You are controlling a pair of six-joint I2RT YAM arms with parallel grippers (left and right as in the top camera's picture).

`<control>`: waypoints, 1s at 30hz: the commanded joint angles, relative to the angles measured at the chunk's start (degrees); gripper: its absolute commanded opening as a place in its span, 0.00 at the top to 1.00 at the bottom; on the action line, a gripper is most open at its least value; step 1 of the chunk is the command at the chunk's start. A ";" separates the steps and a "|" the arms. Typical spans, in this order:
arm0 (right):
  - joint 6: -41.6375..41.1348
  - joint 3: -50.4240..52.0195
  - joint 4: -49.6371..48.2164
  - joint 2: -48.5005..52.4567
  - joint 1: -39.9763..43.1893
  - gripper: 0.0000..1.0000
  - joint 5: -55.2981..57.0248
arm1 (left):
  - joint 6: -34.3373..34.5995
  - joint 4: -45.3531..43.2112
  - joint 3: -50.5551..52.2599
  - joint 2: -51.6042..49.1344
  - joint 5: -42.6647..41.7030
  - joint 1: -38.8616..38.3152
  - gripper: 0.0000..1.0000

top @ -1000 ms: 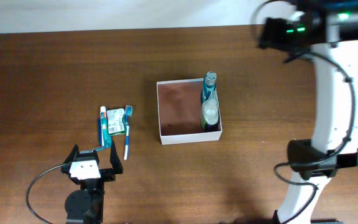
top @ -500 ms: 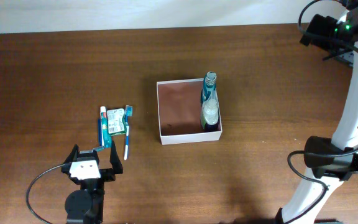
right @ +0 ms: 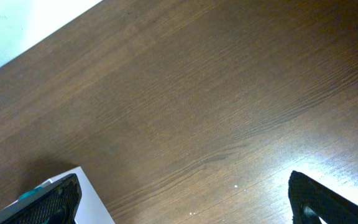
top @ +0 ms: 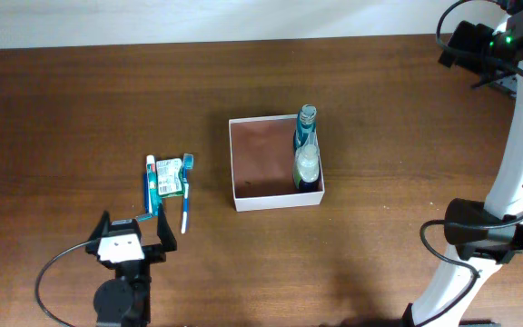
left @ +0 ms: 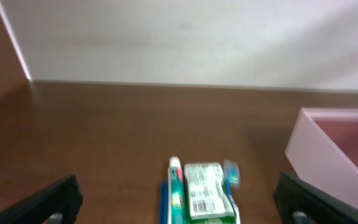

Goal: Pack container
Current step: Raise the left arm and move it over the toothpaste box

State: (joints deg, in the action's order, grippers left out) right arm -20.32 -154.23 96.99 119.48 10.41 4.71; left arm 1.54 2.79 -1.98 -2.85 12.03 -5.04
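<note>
right arm (top: 518, 136) swung outward | end effectors (top: 135, 225) (right: 185, 200) spread wide, empty | container (top: 276, 200) between them

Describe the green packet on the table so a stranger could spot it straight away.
Find the white-walled container in the middle of the brown table, then the small cluster to its left in the overhead view. The packet is the squat green-and-white piece in the middle; the tube and toothbrush flanking it are long and thin.

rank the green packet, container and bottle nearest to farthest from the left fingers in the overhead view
1. green packet, left of centre, just ahead
2. container, mid-table, further right
3. bottle, at the container's right wall
</note>
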 commanded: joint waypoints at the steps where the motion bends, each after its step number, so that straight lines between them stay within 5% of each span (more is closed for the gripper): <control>1: 0.57 -0.07 0.33 -0.83 0.15 0.02 0.48 | -0.31 -4.22 0.44 0.07 3.43 0.35 0.00; 6: 0.57 -0.07 0.31 -0.83 0.15 0.02 0.48 | -3.06 -9.33 -2.54 0.07 3.48 0.39 0.01; 9: 0.57 -0.07 0.31 -0.83 0.15 0.02 0.48 | -13.07 -7.91 -8.94 -1.40 7.63 0.46 0.01; 16: 0.57 -0.07 0.33 -0.83 0.15 0.01 0.48 | -14.10 15.34 -30.75 -14.47 9.77 0.44 0.01; 21: 0.57 -0.07 0.31 -0.83 0.15 0.02 0.48 | -14.10 26.03 -43.06 -29.16 3.26 0.44 0.00; 30: 0.57 -0.07 0.33 -0.83 0.15 0.01 0.48 | -13.99 20.85 -51.78 -44.63 -20.26 0.44 0.01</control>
State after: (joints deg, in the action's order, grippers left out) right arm -20.29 -154.21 96.99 119.48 10.41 4.71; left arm -11.62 26.24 -51.94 -45.69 3.53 -4.80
